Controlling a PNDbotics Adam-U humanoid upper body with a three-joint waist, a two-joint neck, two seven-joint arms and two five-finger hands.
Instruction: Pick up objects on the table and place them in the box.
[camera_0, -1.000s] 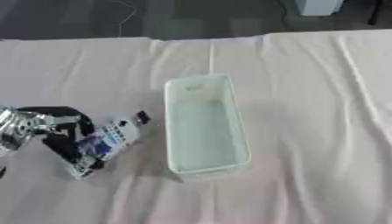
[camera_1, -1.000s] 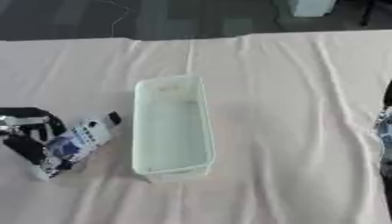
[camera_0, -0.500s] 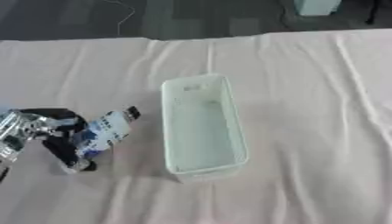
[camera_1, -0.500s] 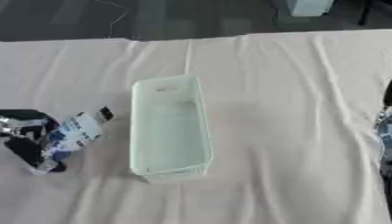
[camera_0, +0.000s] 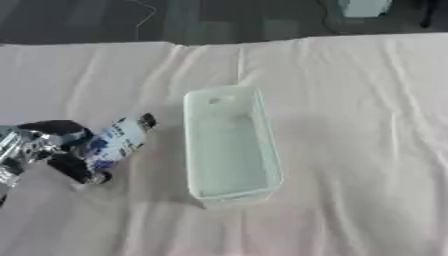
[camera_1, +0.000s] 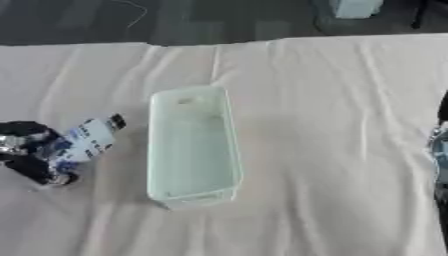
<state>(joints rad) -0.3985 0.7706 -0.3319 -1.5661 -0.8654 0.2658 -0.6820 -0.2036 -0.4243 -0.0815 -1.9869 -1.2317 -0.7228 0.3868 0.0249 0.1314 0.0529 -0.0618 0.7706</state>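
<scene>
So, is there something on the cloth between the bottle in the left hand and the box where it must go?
Nothing visible. The left hand holds the bottle tilted, cap toward the box. Only bare tablecloth lies between the bottle and the box's near wall, and the box looks empty.

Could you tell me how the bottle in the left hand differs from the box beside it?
The bottle is small, white with a blue label and dark cap; the box is far larger, pale translucent green. The bottle is tilted in the left hand, cap towards the box; the box rests flat on the cloth. The box appears empty.
</scene>
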